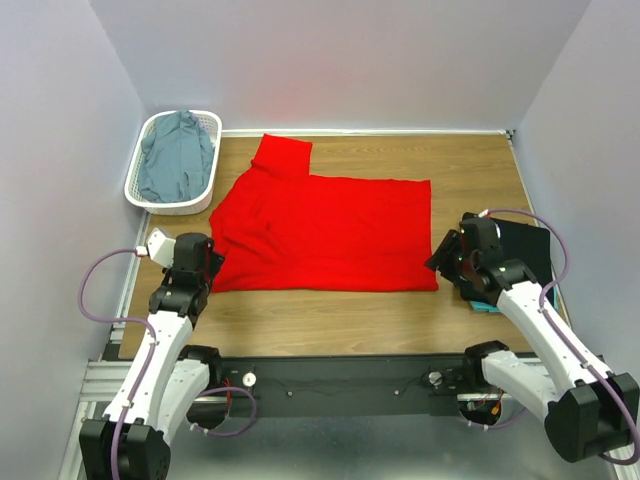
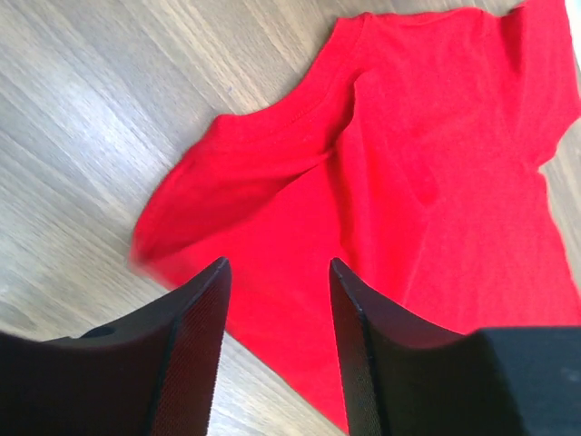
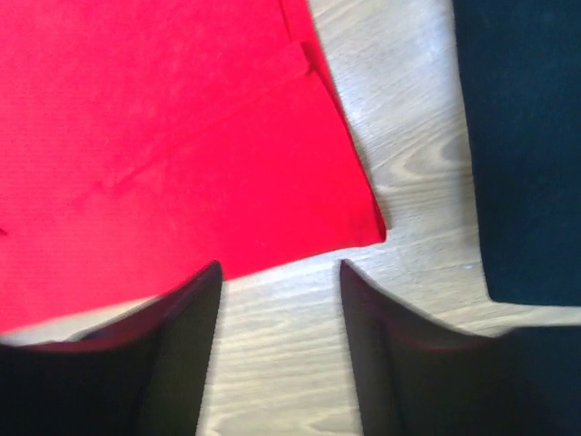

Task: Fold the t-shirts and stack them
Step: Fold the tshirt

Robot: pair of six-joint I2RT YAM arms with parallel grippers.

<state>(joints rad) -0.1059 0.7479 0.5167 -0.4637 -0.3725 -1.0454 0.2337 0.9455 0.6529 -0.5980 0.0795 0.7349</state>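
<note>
Care lies in lowering the open, empty left tool (image 2: 278,268) and right tool (image 3: 280,265) evenly onto the near corners of the red shirt (image 1: 330,230), which lies spread across the middle of the surface (image 1: 330,312).

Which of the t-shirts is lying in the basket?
The grey-blue t-shirt, bunched in the white basket at the far left corner. The red t-shirt lies spread on the table, and the black t-shirt sits folded at the right.

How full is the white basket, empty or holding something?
Not empty: a crumpled grey-blue t-shirt lies inside the white basket, filling most of it.
</note>
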